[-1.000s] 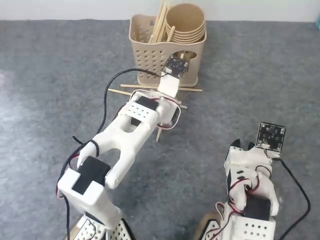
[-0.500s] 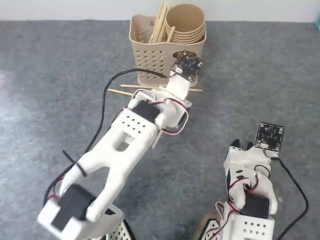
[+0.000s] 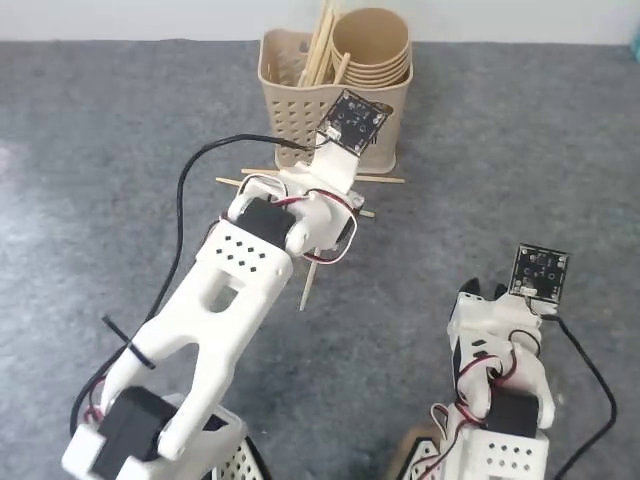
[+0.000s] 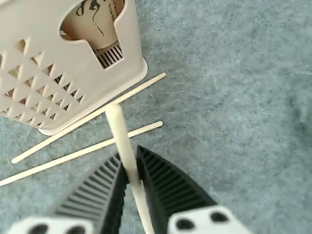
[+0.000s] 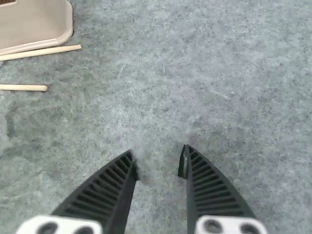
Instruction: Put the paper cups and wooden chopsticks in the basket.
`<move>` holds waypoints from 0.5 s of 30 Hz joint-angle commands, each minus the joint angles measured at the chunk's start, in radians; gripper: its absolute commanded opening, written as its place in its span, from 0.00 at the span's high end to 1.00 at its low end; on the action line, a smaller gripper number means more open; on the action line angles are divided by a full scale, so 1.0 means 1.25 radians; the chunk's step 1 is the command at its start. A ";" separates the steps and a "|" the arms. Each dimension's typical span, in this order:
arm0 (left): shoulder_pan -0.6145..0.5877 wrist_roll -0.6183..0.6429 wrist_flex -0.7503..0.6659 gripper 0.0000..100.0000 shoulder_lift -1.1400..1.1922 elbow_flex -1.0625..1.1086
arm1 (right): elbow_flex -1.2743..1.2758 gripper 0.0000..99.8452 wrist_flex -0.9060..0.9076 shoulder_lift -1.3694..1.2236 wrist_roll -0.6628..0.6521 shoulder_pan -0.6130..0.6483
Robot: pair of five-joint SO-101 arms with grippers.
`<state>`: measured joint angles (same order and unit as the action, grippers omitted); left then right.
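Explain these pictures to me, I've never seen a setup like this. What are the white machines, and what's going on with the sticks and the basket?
These are two small white robot arms, side by side on a grey mat. The high view comes from a fixed camera looking down. The other two come from a camera on each arm's wrist, looking along its black pincers.

The left arm stretches toward a beige basket, which already holds a stack of paper cups and some chopsticks. The left gripper is shut on one wooden chopstick. At least two more chopsticks lie on the mat by the basket's foot.

The right arm sits back near its base. The right gripper is open above bare mat, holding nothing.
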<state>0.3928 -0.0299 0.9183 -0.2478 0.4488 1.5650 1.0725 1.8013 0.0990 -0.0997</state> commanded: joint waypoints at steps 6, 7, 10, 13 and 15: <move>-0.006 -0.042 -0.004 0.78 -0.049 0.091 | -0.004 0.88 -0.018 0.010 0.014 -0.001; -0.006 -0.042 -0.009 0.79 -0.049 0.111 | -0.004 0.88 -0.018 0.010 0.014 -0.001; -0.006 -0.042 -0.059 0.83 -0.049 0.188 | -0.004 0.88 -0.018 0.010 0.014 -0.001; -0.005 -0.042 -0.135 0.84 -0.049 0.271 | -0.004 0.88 -0.018 0.010 0.012 -0.001; -0.005 -0.052 -0.167 0.84 -0.049 0.298 | -0.004 0.88 -0.018 0.010 0.012 -0.001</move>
<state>0.3897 -0.0729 0.7741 -0.2539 0.7986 1.5650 1.0725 1.8013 0.0990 -0.0997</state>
